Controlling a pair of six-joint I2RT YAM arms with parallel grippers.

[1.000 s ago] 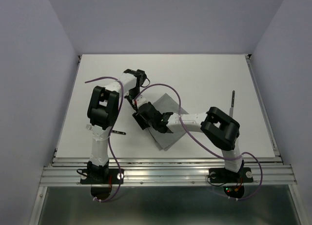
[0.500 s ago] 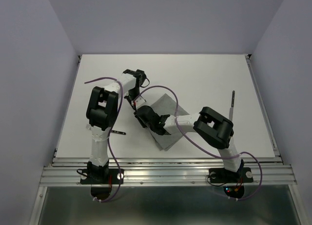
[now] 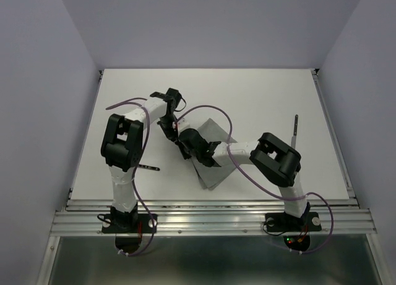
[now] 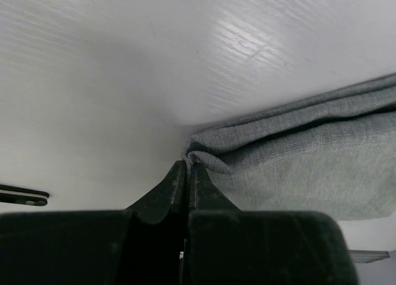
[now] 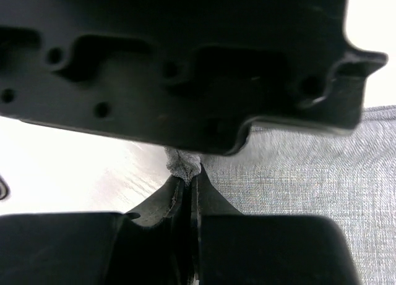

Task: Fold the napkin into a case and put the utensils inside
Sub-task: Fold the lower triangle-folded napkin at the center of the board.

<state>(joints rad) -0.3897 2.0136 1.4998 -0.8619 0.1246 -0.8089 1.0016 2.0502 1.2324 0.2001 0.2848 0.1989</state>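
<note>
The grey napkin (image 3: 213, 174) lies folded at the middle of the table, partly under both arms. My left gripper (image 3: 169, 129) is shut on its left corner, and the cloth (image 4: 297, 155) bunches at the tips of the left gripper (image 4: 187, 160). My right gripper (image 3: 184, 141) sits right beside it. The right gripper (image 5: 187, 172) is shut on a pinched tuft of the same corner of the napkin (image 5: 309, 174), just under the left gripper's black body (image 5: 185, 62). One utensil (image 3: 296, 125) lies far right, another utensil (image 3: 148, 167) by the left arm, the latter also visible at the left edge (image 4: 25, 196).
The white table (image 3: 260, 93) is walled at the back and on both sides. A metal rail (image 3: 210, 214) runs along the near edge by the arm bases. Purple cables loop over both arms above the napkin.
My right gripper has closed from wide open onto the napkin's corner and shifted slightly to the right. The left arm has swung slightly left while holding the cloth.
</note>
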